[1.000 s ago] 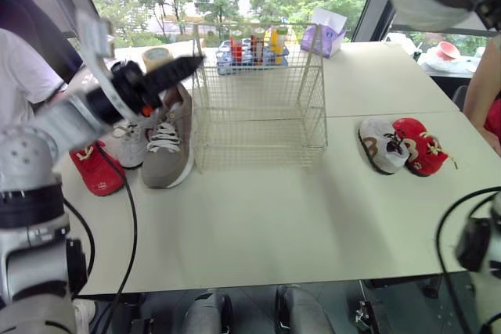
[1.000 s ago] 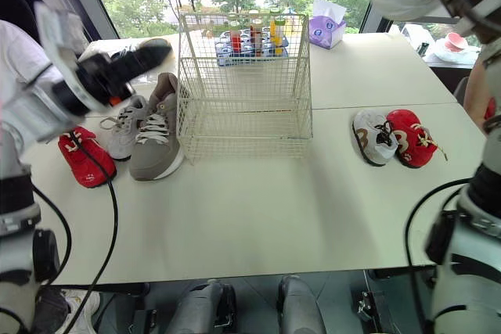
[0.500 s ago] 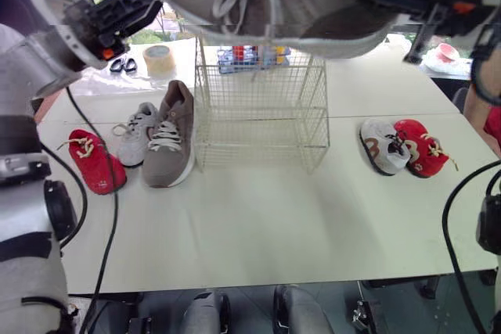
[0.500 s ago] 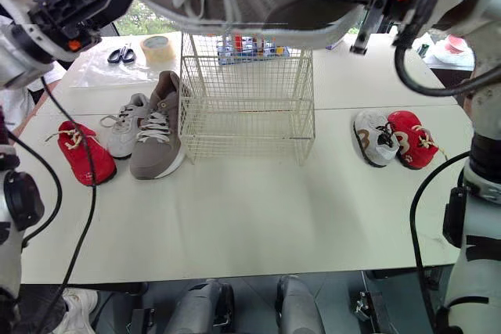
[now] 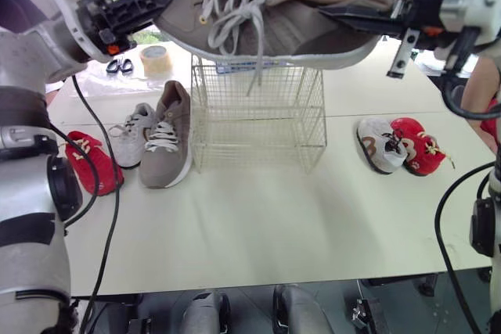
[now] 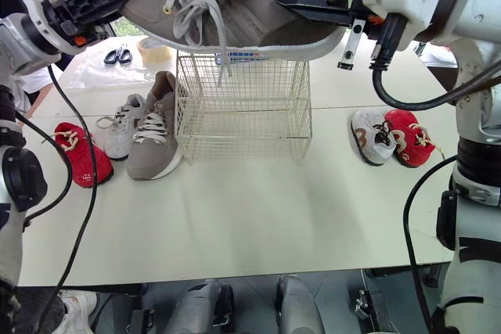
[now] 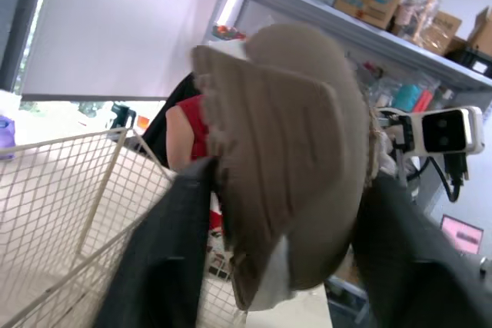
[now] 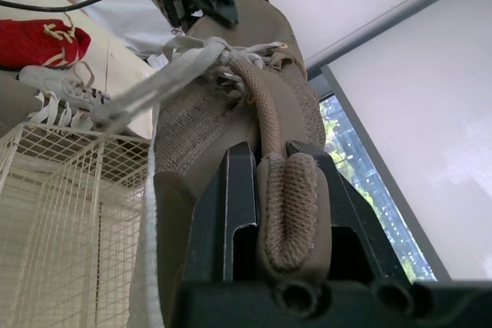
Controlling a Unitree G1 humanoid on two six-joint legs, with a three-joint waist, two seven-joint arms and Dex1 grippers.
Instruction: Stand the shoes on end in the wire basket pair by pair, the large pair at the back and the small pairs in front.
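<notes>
left fingers closed onto toe of large taupe shoe, laces dangling, right fingers pinching heel

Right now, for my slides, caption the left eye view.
Left gripper and right gripper hold a tan shoe above the wire basket.

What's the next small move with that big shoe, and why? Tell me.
Probably open the right gripper to leave the large shoe in the left one, still up high: it hangs level above the basket, left gripper at the toe, right gripper at the heel.
</notes>
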